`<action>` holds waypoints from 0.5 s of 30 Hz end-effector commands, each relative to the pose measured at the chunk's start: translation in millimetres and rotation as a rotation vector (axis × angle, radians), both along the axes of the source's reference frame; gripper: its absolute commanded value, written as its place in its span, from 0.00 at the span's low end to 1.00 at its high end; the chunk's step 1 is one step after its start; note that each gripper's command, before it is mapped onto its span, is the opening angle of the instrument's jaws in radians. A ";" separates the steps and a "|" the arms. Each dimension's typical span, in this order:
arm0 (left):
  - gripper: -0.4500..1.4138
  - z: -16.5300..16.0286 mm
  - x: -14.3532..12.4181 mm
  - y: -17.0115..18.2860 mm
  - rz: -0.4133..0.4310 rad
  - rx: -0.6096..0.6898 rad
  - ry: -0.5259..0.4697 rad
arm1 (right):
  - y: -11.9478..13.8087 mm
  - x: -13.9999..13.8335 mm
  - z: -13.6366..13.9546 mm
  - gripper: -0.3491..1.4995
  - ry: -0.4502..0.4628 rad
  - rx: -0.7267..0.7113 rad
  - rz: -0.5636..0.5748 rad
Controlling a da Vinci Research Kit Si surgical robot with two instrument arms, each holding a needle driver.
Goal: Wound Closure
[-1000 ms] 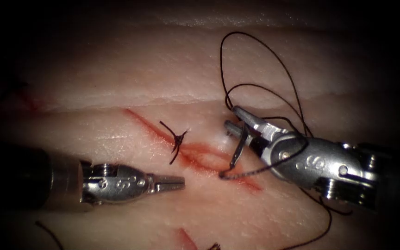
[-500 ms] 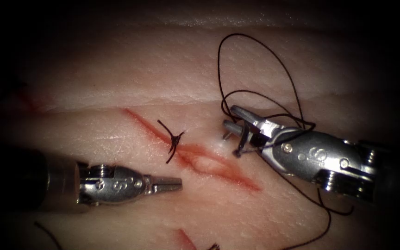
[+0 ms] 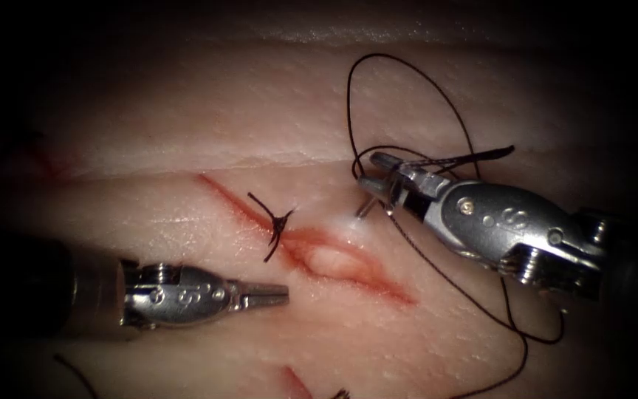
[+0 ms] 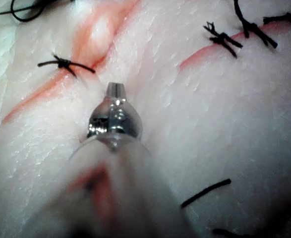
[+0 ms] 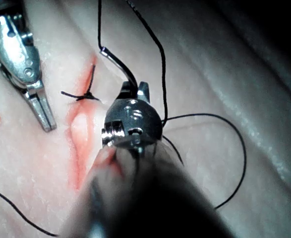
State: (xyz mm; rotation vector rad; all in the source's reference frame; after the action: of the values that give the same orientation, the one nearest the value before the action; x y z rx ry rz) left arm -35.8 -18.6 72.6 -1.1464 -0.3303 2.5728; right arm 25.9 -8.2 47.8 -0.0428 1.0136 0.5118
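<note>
Two tools sit over the tissue (image 3: 186, 111). The left tool (image 3: 280, 294) is near the tissue's lower left edge, on the left side of the cut (image 3: 334, 260). Its fingers (image 3: 260, 295) are pressed together and hold nothing. The right tool (image 3: 372, 171) comes in from the right edge, and its tip is on the right side of the cut. Its fingers (image 3: 396, 181) are closed on the needle (image 3: 363, 207). A short piece of the needle sticks out and points down at the tissue, just beside the cut. I cannot tell if the tip touches the tissue, or where along its curve the needle is held. In the right wrist view a curved piece of the needle rises out of the closed fingers.

Thread (image 3: 452, 111) makes big loops above the right tool and more of it hangs down below that tool. One tied stitch (image 3: 278, 222) crosses the cut near its upper end. Past the stitch the cut gapes open, with red fluid (image 3: 385, 287) along its sides.
</note>
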 end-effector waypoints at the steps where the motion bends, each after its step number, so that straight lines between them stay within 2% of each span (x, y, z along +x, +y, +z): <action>1: 0.23 0.5 -0.6 -0.1 -0.001 -0.002 0.000 | 0.7 0.8 -0.1 0.00 -0.015 -0.068 -0.019; 2: 0.23 0.5 -0.5 -0.1 0.000 -0.002 0.000 | 0.6 0.8 -0.6 0.00 -0.096 -0.184 -0.037; 3: 0.23 0.5 -0.5 -0.1 0.000 -0.002 0.000 | 0.4 0.8 -0.8 0.00 -0.137 -0.223 -0.043; 7: 0.23 0.5 -0.5 -0.2 0.000 -0.002 0.000 | -0.5 1.3 -1.8 0.00 -0.199 -0.322 -0.057; 15: 0.23 0.4 -0.4 -0.2 0.001 -0.003 0.000 | -0.4 1.2 -1.6 0.00 -0.208 -0.345 -0.047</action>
State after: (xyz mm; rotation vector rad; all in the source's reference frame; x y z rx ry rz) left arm -35.5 -18.8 72.4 -1.1457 -0.3285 2.5750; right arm 26.2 -9.2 45.9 -0.3701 0.8838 0.2786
